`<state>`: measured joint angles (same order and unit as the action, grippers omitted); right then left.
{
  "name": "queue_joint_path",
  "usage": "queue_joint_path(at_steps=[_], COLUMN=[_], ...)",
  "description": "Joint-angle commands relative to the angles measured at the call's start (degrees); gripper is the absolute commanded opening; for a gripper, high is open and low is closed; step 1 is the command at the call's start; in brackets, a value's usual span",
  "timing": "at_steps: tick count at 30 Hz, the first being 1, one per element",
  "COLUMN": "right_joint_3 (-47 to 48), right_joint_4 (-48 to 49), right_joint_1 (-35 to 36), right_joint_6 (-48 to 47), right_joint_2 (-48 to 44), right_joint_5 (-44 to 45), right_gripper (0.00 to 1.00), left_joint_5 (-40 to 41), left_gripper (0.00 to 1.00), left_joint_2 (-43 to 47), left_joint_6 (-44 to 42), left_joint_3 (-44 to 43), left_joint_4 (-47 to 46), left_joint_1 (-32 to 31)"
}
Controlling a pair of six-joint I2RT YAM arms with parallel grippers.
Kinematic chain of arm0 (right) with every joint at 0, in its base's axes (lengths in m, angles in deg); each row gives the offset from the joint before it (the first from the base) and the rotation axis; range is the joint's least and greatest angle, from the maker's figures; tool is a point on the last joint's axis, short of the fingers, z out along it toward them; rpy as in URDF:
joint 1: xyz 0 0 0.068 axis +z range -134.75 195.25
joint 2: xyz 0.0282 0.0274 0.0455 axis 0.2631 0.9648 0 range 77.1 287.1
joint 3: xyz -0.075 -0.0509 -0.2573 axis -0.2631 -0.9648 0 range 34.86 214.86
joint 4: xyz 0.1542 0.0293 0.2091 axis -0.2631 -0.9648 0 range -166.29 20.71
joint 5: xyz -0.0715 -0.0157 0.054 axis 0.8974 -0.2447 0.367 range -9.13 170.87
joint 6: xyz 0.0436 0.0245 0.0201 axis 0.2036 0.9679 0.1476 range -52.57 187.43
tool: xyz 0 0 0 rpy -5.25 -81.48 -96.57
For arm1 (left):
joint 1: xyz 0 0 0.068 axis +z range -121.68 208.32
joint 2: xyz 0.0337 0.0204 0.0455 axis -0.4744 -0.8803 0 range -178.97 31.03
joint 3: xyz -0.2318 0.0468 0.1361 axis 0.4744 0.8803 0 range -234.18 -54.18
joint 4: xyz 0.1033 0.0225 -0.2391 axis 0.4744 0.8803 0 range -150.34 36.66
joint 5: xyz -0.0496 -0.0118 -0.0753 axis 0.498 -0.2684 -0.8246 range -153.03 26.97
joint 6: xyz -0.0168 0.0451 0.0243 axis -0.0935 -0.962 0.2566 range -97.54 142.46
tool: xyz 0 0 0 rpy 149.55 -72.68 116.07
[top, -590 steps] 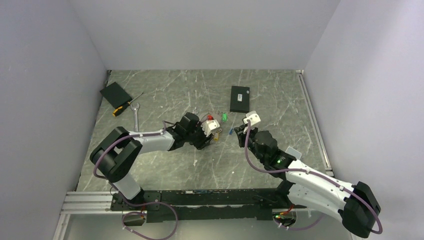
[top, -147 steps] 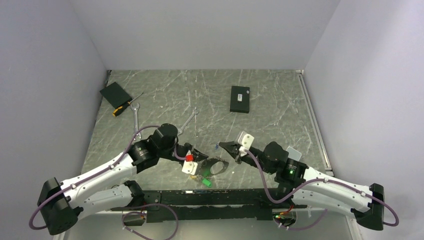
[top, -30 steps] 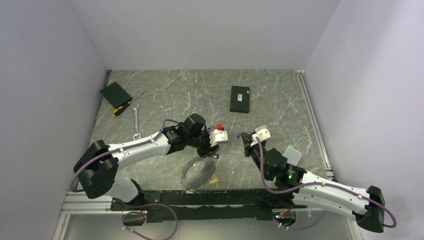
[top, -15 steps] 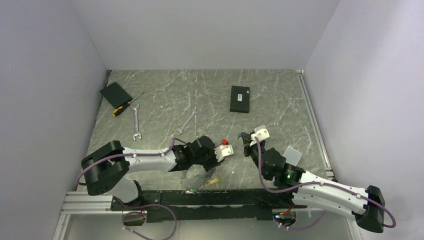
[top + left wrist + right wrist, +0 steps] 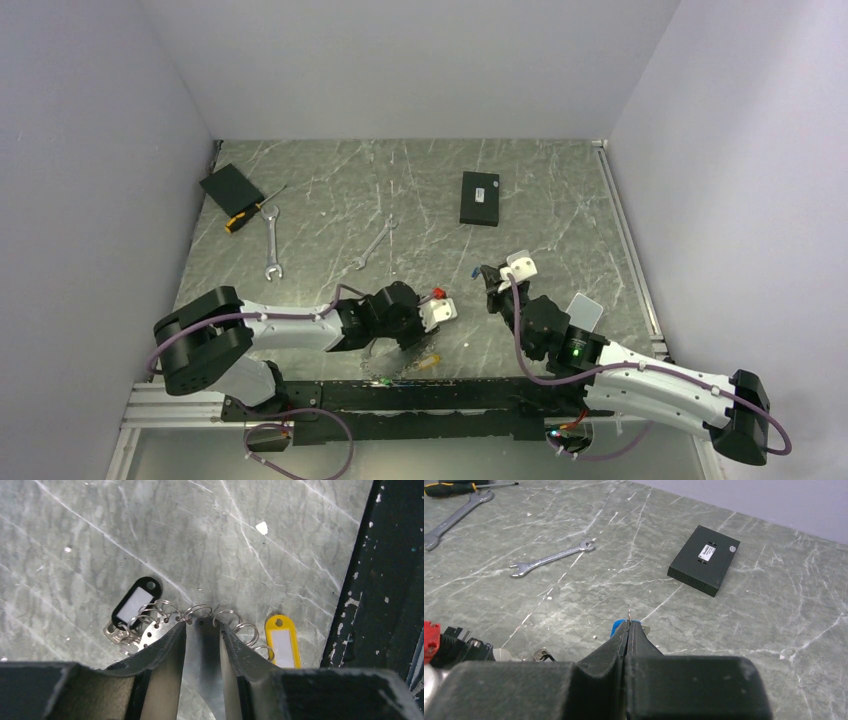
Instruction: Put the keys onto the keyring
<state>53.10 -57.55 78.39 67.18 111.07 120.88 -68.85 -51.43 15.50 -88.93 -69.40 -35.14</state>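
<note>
Top and wrist views, threading stage. The left gripper (image 5: 202, 625) has drawn back from mid-counter toward the near edge over the last twenty seconds, carrying the keyring (image 5: 202, 647) with it. Its jaws are part open over the ring's silver band. The ring lies on the counter (image 5: 125, 525), with small split rings (image 5: 227, 615) fanned along its edge. A black key tag (image 5: 135, 601) and a yellow key tag (image 5: 281, 645) lie just beside those rings and appear already attached. The right gripper (image 5: 626, 630) has barely moved. Its jaws are pressed together on a blue-headed key (image 5: 616, 626), held above the counter with a thin wire loop standing up from the tip. The retreat has widened the gap between ring and blue key, so this key is judged not yet threaded. The two arms probably need to close up again before it can be.
</note>
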Motion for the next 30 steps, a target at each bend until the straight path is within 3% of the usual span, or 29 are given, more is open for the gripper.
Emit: queue_joint_path(at_steps=[1, 14, 30], right_joint_3=[0.38, 0.13, -0.05], right_joint_4=[2.65, 2.5, 2.34], right_joint_1=[-0.29, -0.46, -0.56], right_joint_6=[0.16, 0.16, 0.16], right_joint_2=[0.41, 0.04, -0.3], right_joint_5=[-0.65, -0.95, -0.92], right_gripper=[0.0, 0.0, 0.0], left_joint_5=[-3.89, -4.62, -4.9], left_gripper=[0.36, 0.4, 0.4], left_joint_2=[-1.99, -3.49, 2.21], left_joint_6=[-2.25, -3.27, -4.77], left_joint_3=[1.45, 5.21, 5.94], left_joint_4=[-6.06, -12.77, -8.57], left_joint_1=[-0.17, 1.98, 4.31])
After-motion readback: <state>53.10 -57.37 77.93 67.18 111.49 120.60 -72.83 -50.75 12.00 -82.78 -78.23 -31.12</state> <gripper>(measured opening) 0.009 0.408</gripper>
